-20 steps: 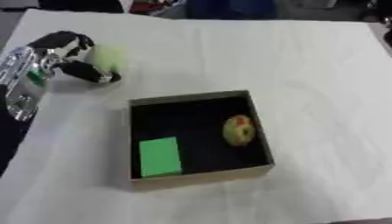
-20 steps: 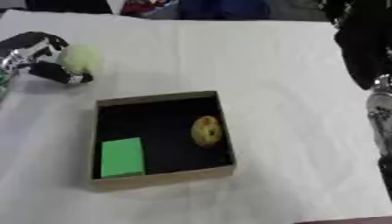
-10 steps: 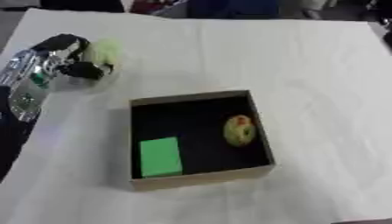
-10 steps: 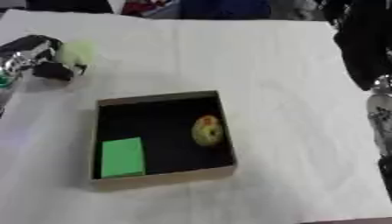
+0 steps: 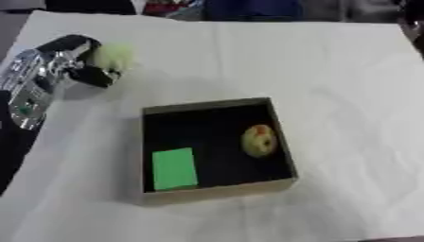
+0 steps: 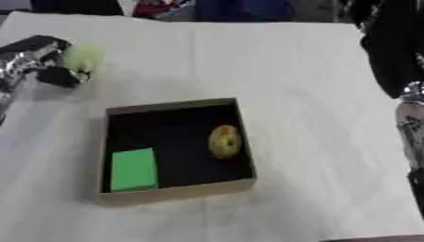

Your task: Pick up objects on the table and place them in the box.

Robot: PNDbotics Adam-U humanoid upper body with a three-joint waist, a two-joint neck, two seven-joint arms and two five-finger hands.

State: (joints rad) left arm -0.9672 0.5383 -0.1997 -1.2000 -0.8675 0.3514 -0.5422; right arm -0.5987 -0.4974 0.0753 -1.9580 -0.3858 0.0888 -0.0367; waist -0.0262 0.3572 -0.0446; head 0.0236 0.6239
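We found the left hand [image 5: 79, 64] at the far left of the white-covered worktop [image 5: 331, 85], its fingers curled round a pale yellow-green ball [image 5: 113, 56]. Against the view of a second before, hand and ball sat a little higher in the picture and further from the box [image 5: 215, 147]; the hand's shadow on the cloth below them looked wider. Half a second before, the ball was already inside the fingers, so the hold itself had not changed. Whether the ball was clear of the cloth, we could not tell.

The box lay near the worktop's middle, open-topped with a dark floor. Inside it, a flat green block [image 5: 175, 168] lay at the near left corner, and a yellow round fruit with reddish marks [image 5: 258, 140] lay against the right wall. Neither had shifted.

Of the right arm [image 6: 410, 123] we saw only a silver and black stretch at the right edge of the right eye view, with its hand at the upper right.
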